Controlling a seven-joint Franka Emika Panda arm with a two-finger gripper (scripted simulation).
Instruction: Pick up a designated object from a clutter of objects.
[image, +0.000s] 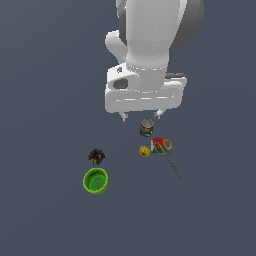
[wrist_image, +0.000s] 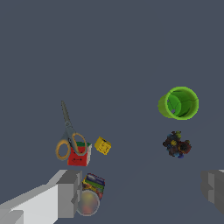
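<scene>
The pincer (image: 140, 117) hangs wide open and empty above the can (image: 146, 128). The scissors (image: 168, 154) lie partly over the cube (image: 158, 145), one handle on top of it; grip the blades, clear of the cube.

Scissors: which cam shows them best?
Wrist view. There the scissors are larger, with one tan ring handle lying over the cube and the grey blades running clear onto the floor. In the exterior view the scissors are tiny: one ring by the cube, blades a thin line.
</scene>
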